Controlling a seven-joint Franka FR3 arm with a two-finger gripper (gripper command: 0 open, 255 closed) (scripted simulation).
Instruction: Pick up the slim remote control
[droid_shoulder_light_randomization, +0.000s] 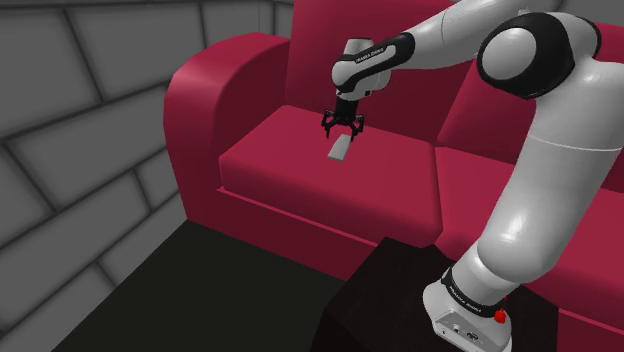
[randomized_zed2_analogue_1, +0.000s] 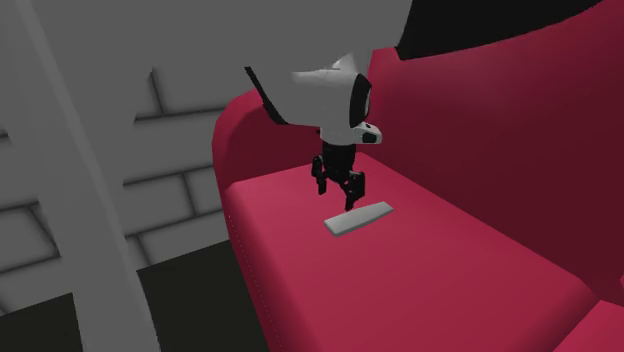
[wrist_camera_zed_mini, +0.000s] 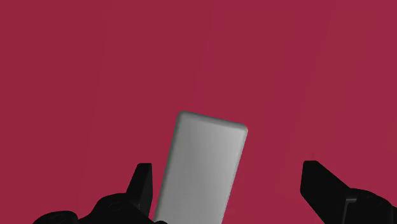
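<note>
A slim, flat, pale grey rectangular remote control (droid_shoulder_light_randomization: 340, 148) lies flat on the seat cushion of a crimson upholstered sofa (droid_shoulder_light_randomization: 290, 175). In the shoulder view it sits near the middle of the cushion next to the rounded armrest. The armrest is at its 9 o'clock, and the seam to the next cushion is well off at its 3 o'clock.

The all-black two-finger gripper (droid_shoulder_light_randomization: 342, 126) points down at the cushion, and the remote is directly at its 6 o'clock. In the second exterior view, the gripper (randomized_zed2_analogue_1: 340, 192) hangs just over the remote (randomized_zed2_analogue_1: 358, 217), whose long axis runs from 8 o'clock to 2 o'clock.

In the wrist view, the gripper (wrist_camera_zed_mini: 226, 175) is spread wide. The remote (wrist_camera_zed_mini: 202, 168) lies between the fingers (wrist_camera_zed_mini: 143, 184), much nearer one of them than the other. Neither finger presses on it.

The white arm (droid_shoulder_light_randomization: 540, 170) rises from a dark box stand (droid_shoulder_light_randomization: 385, 300) at 5 o'clock in the shoulder view. A grey block wall (droid_shoulder_light_randomization: 80, 120) and a dark floor (droid_shoulder_light_randomization: 200, 285) lie at 9 and 7 o'clock.
</note>
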